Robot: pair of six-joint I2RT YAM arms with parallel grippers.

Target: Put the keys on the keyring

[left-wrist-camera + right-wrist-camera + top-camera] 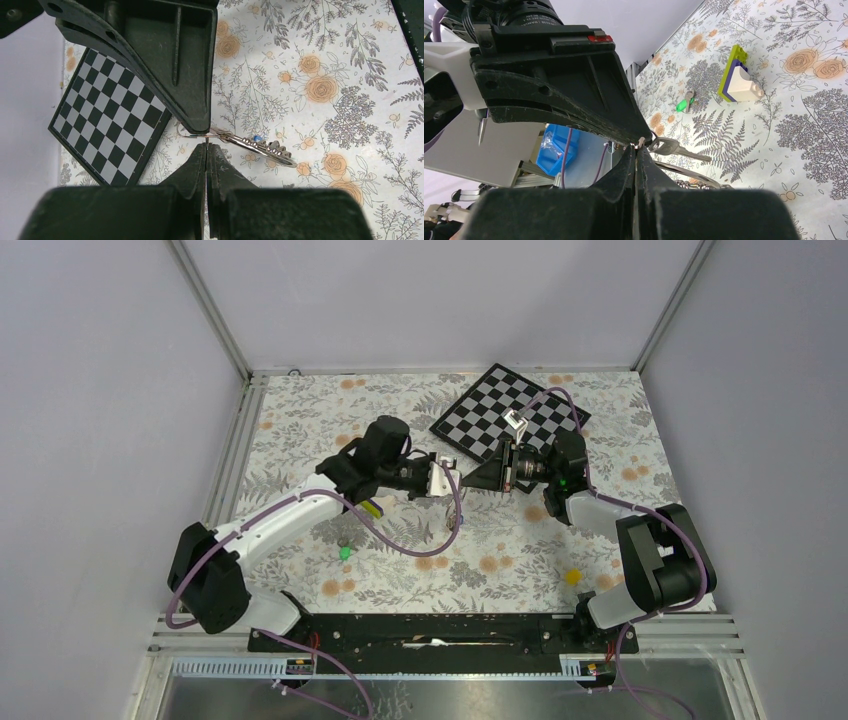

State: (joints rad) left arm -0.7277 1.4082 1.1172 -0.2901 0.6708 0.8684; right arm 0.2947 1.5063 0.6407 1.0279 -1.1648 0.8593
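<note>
Surface: floral table (300, 420), checkered board (500, 400) at far edge.
Room: grey walls (100, 390) enclose three sides (close in).
Pincers: left gripper (206, 146) and right gripper (636, 150) both closed, tips meeting at keyring (184, 135).

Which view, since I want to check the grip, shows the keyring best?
The left wrist view: the keyring shows almost whole there, seen at a slant. The right wrist view shows only an arc of it below a key. In the top view it is too small to make out.
</note>
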